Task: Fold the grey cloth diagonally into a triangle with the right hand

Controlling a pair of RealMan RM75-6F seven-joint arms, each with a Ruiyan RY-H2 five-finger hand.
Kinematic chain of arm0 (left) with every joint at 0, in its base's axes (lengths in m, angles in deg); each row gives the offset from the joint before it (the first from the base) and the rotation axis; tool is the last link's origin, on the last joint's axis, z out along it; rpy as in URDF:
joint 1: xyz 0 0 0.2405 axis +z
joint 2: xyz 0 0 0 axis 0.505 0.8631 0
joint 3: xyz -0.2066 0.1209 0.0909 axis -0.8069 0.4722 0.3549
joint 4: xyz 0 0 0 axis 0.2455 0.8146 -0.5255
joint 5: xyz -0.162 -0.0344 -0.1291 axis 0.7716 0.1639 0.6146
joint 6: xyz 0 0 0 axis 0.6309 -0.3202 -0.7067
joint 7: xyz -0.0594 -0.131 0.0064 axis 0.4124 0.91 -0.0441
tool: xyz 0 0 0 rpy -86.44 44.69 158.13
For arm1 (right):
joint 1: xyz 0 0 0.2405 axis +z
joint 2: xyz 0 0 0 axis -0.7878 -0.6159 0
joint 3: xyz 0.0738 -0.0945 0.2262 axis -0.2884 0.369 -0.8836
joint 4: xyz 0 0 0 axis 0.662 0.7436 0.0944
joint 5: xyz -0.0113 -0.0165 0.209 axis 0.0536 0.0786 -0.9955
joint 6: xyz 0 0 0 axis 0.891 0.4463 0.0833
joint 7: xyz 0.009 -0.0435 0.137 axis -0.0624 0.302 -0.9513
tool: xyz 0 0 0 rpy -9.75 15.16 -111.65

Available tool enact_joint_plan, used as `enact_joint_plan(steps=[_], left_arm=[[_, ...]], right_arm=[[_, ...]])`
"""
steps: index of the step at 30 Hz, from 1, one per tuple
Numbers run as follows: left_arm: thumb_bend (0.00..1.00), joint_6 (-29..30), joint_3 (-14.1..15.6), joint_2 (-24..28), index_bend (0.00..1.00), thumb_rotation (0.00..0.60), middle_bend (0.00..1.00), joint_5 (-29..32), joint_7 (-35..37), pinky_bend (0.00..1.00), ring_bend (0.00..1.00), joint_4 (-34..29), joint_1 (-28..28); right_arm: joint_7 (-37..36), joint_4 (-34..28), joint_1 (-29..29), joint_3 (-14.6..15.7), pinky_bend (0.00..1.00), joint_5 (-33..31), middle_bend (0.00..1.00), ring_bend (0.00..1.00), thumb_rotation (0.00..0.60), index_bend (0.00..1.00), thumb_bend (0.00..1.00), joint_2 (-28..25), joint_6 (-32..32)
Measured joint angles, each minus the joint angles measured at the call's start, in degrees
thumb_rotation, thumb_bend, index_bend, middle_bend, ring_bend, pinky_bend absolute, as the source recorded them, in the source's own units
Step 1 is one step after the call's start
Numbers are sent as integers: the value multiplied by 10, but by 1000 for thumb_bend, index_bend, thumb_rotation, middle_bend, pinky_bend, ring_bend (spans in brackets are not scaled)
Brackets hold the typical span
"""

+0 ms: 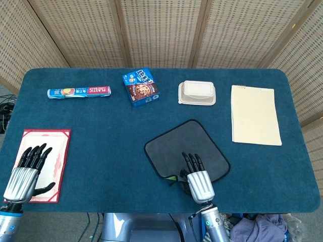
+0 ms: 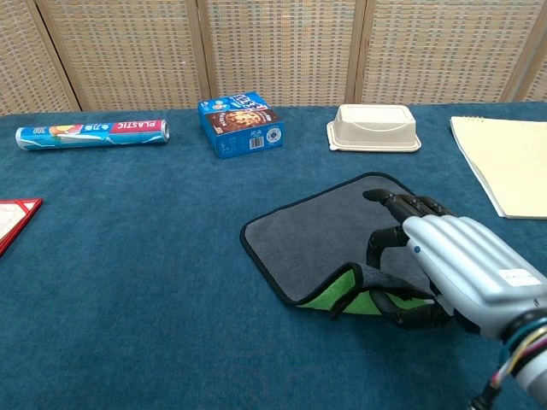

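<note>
We are mid-fold — the right hand [image 2: 453, 278] pinches the near corner of the grey cloth [image 2: 342, 231], lower centre of the frame, green underside showing — and next we judge it must carry that corner to the far corner.

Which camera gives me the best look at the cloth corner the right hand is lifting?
Chest view: the lifted corner shows its green underside, pinched by the right hand. Head view shows only a green sliver beside the hand.
</note>
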Motion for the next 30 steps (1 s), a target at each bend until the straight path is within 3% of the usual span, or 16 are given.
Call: enact_joint_plan(steps=[12,30], left_arm=[[128,1,0,-3,0,600,0,0,-13,0,0,-1,0],[128,-11,-2,-11,0,600,0,9,-23,0,0,5,-4]], right_arm=[[32,3,56,-61,0,-30,68,0,600,571,472,0,-40],[35,63,139,-141,0,-90,74,0,600,573,473,10,-86]])
